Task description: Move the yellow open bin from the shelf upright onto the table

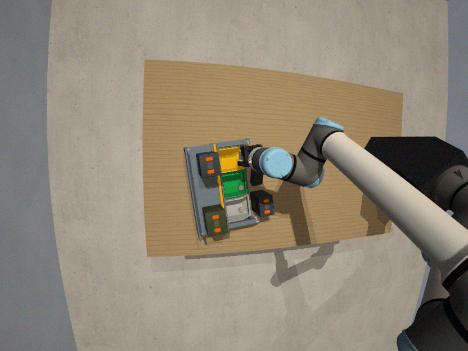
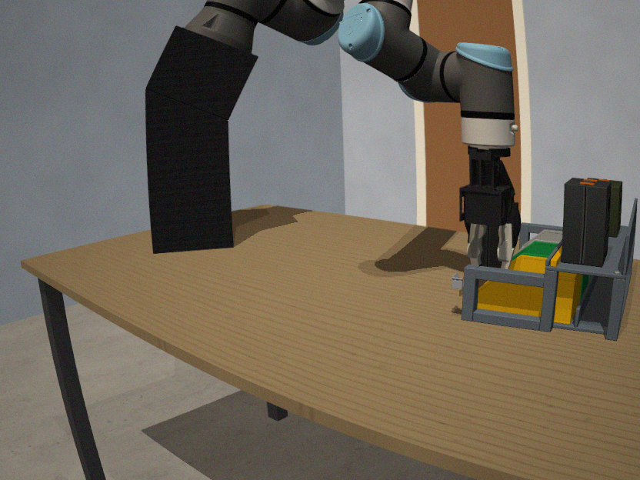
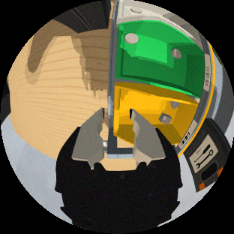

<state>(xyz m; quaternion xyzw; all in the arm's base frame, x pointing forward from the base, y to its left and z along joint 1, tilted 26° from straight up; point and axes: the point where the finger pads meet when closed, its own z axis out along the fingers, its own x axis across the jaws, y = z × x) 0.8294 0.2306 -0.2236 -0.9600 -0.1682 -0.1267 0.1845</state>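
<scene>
The yellow open bin (image 1: 229, 158) (image 2: 508, 297) (image 3: 150, 109) sits in the end bay of the grey shelf (image 1: 192, 177) (image 2: 504, 276) (image 3: 111, 56), on the lower level. Small grey parts (image 3: 165, 118) lie inside it. My gripper (image 1: 246, 155) (image 2: 490, 255) (image 3: 117, 109) points straight down at the bin's front edge. Its fingers stand partly apart, one outside the shelf's front rail and one inside the bin. They straddle the rail and the bin's front wall with gaps on both sides and grip nothing.
A green bin (image 1: 232, 183) (image 2: 537, 248) (image 3: 150, 52) and a white bin (image 1: 236, 209) fill the neighbouring bays. A black box (image 1: 208, 166) (image 2: 584, 221) and an olive box (image 1: 215, 220) stand on the shelf's upper level. Another black box (image 1: 262, 203) stands on the table beside the shelf. The robot's black base (image 2: 188, 155) is at the far side.
</scene>
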